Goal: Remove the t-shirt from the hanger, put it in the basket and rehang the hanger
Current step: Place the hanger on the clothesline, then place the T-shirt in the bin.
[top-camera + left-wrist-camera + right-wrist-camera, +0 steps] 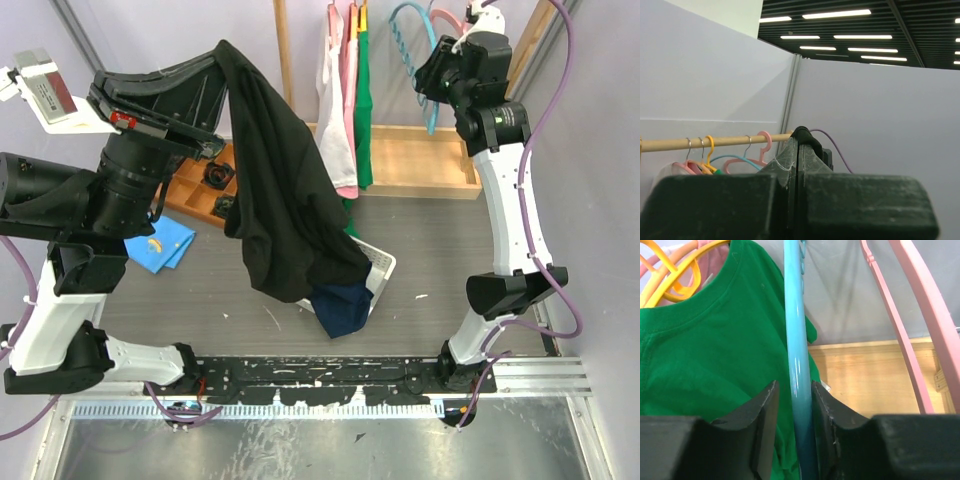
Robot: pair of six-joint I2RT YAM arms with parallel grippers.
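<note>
My left claw (pixel 799 142) pinches the black shirt (pixel 285 200) hanging below it. My right claw (pixel 794 391) is opening around the blue hanger (pixel 793 310).

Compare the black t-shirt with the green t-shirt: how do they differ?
The black fabric t-shirt hangs from the left gripper, no hanger showing; the green fabric t-shirt sits on a yellow plastic hanger. The black one droops bunched over the grey table; the green one hangs straight at the wooden rack. Both show one plain colour.
</note>
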